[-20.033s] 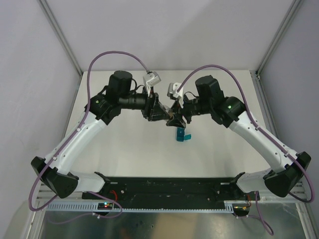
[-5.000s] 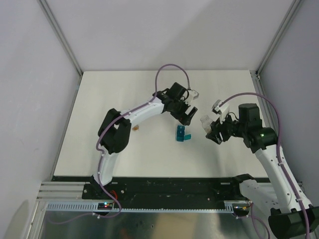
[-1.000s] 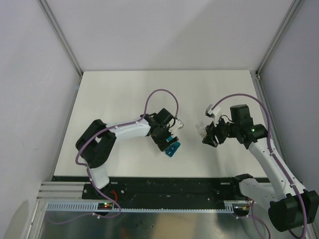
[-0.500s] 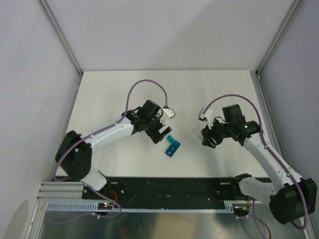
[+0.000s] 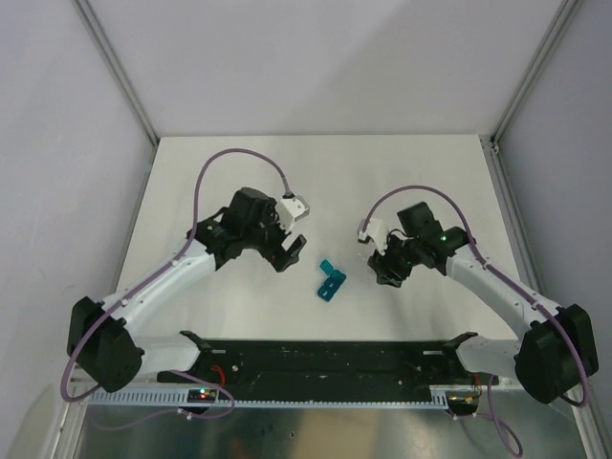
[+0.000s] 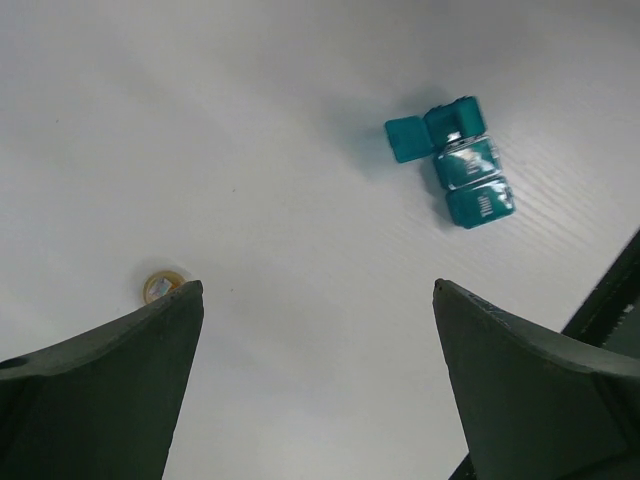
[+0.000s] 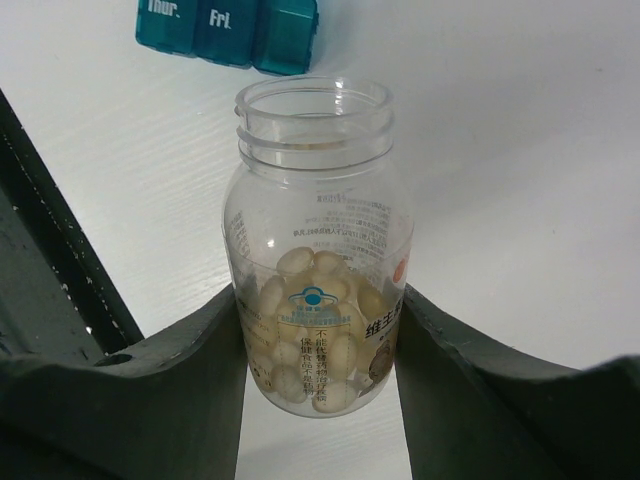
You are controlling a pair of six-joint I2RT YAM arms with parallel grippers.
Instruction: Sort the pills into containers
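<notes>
The containers [image 5: 330, 280] are a teal strip of three joined compartments lying on the white table between the arms, one end lid flipped open [image 6: 405, 138]. My left gripper [image 5: 290, 251] hovers to their left, open and holding nothing [image 6: 318, 290]. My right gripper [image 5: 383, 266] sits just right of them, shut on a clear uncapped bottle [image 7: 315, 260]. The bottle's lower part holds pale pills [image 7: 320, 335], and its mouth points toward the containers [image 7: 230, 25]. No loose pills show on the table.
A small round orange-tan object [image 6: 160, 287] lies on the table beside my left finger, far from the containers [image 6: 462, 170]. The black base rail [image 5: 325, 356] runs along the near table edge, close in front of the containers. Grey walls enclose the table.
My left gripper has pulled back to the left, away from the containers it was over. The right gripper has carried the bottle left, nearer the containers.
</notes>
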